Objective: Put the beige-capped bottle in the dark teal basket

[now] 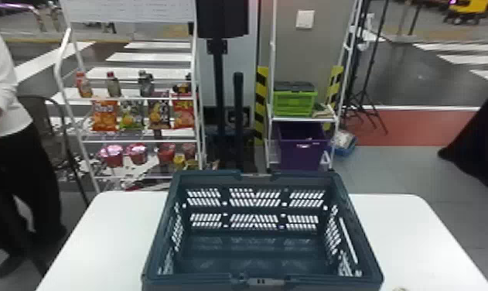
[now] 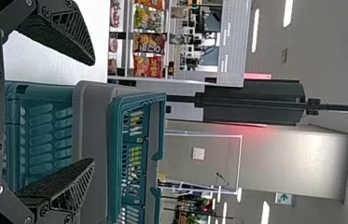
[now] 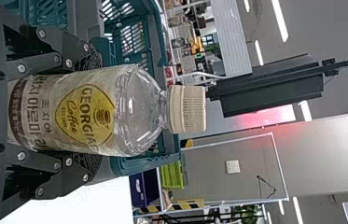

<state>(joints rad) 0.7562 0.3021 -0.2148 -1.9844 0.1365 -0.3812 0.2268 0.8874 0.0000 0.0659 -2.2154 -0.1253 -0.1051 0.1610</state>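
the right hand [image 3: 93, 112] is closed on the sides of the bottle [image 3: 87, 109], its fingers kept apart by the bottle's width. the bottle stands upright in that grip, outside the basket [image 1: 254, 183], with the beige cap [image 3: 188, 108] above the fingers.

the basket sits to the right hand's left, its top open, with a raised rim on all four sides between the hand and the room inside. the white bench [image 1: 405, 236] runs on past the basket's side walls to rounded far corners.

the left hand [image 2: 94, 112] is wide open, holding nothing, near the basket's other side.
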